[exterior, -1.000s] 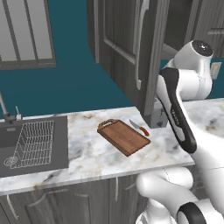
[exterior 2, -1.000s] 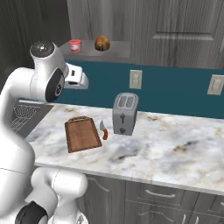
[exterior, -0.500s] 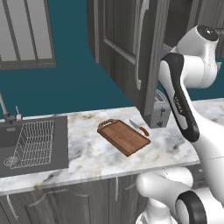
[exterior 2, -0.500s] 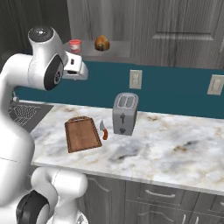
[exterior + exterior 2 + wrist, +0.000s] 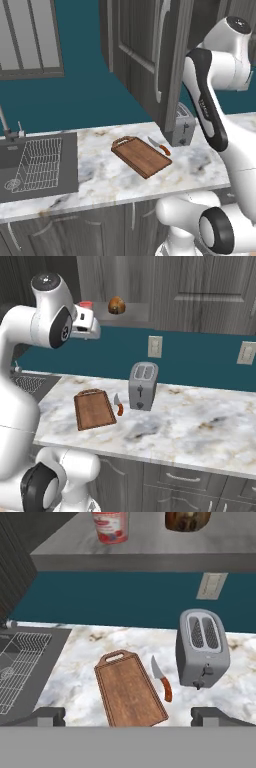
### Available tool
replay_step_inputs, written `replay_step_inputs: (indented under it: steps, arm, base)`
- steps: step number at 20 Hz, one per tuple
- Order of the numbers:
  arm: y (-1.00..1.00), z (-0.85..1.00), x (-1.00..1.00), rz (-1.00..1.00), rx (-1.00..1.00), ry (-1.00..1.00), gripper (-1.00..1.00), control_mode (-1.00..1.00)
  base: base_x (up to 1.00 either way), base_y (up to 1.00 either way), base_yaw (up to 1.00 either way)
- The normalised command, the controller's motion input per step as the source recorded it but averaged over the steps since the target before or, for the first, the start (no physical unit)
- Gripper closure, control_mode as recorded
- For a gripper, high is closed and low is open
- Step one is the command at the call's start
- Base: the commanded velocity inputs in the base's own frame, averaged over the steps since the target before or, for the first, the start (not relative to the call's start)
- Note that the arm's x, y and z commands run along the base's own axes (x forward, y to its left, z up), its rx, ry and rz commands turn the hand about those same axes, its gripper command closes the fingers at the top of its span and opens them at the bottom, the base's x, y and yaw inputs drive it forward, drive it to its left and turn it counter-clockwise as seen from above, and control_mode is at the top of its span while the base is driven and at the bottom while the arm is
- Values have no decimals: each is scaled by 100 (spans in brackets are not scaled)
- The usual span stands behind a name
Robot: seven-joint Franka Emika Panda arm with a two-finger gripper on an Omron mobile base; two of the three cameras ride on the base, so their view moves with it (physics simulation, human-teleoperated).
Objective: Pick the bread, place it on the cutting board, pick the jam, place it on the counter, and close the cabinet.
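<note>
Your cabinet point(image 5: 145, 55) hangs open above the table point(image 5: 200, 426), door swung out. On the table, the board point(image 5: 131, 688) lies bare at the centre, toaster point(image 5: 202, 648) at its 3 o'clock, knife point(image 5: 162, 684) between them beside the board's edge. Your hand point(image 5: 128, 714) sits raised near the shelf, fingers spread wide, holding nothing. On the cabinet shelf, bread point(image 5: 116, 305) stands at 3 o'clock of the jam point(image 5: 110, 526), apart.
</note>
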Motion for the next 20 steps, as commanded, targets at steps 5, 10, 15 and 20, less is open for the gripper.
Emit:
replay_step_inputs:
  steps: [5, 10, 15, 20]
  arm:
    - [0, 8, 12, 0, 0, -1, -100, -100]
    - [0, 4, 22, 0, 0, -6, -100, -100]
    - [0, 15, 20, 0, 0, -8, -100, -100]
    - [0, 19, 17, 0, 0, -9, -100, -100]
  base:
    - [0, 0, 0]
    - [0, 0, 0]
    - [0, 0, 0]
    - [0, 0, 0]
